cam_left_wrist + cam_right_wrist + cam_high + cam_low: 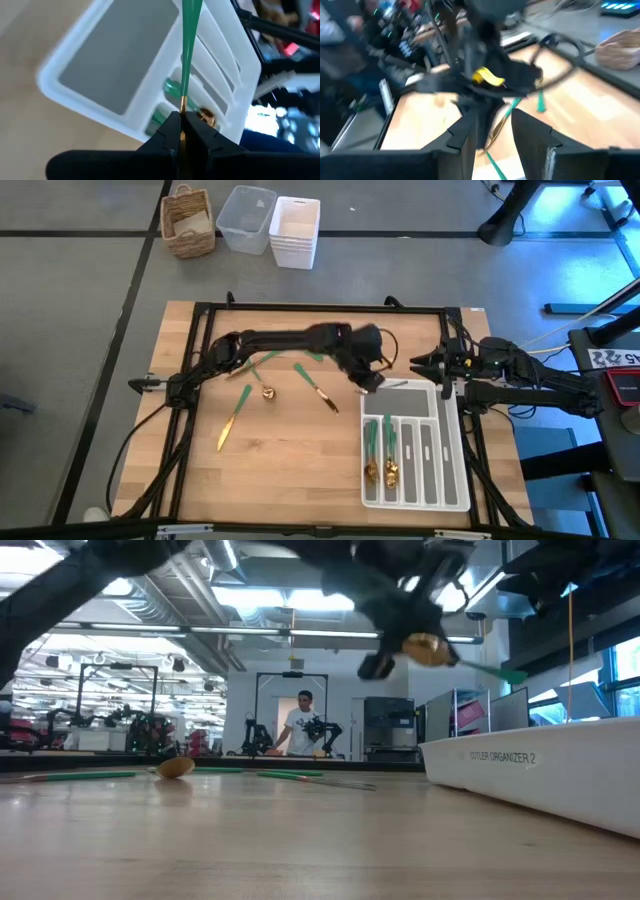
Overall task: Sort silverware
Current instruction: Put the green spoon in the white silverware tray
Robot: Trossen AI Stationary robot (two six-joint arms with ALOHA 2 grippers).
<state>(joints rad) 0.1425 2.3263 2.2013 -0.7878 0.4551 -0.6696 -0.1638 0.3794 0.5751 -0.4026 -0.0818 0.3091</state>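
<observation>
My left gripper (182, 125) hangs above the far left corner of the white cutlery tray (450, 470), shut on one piece of silverware (188, 55) with a green handle and a gold head. More silverware lies loose on the wooden table: a spoon (268, 392), a knife (318, 388) and another piece (232, 420). Some pieces lie in the tray's two left slots (380, 455). My right gripper (492, 135) waits open, with nothing between its fingers, at the table's right side, beyond the tray's far end. My left gripper pinches the piece between its two fingers at the gold neck (182, 109), where the green handle ends. The fingers slant down from the table's left. The handle (497, 671) sticks out past the fingertips over the tray. The gold head (425, 648) sits at the fingers, and the piece is lifted clear.
A wicker basket (188, 222), a clear tub (245, 218) and a stack of white bins (295, 230) stand beyond the table's far edge. Bare wood lies between the loose pieces and the near edge. A person (300, 725) stands far back in the room.
</observation>
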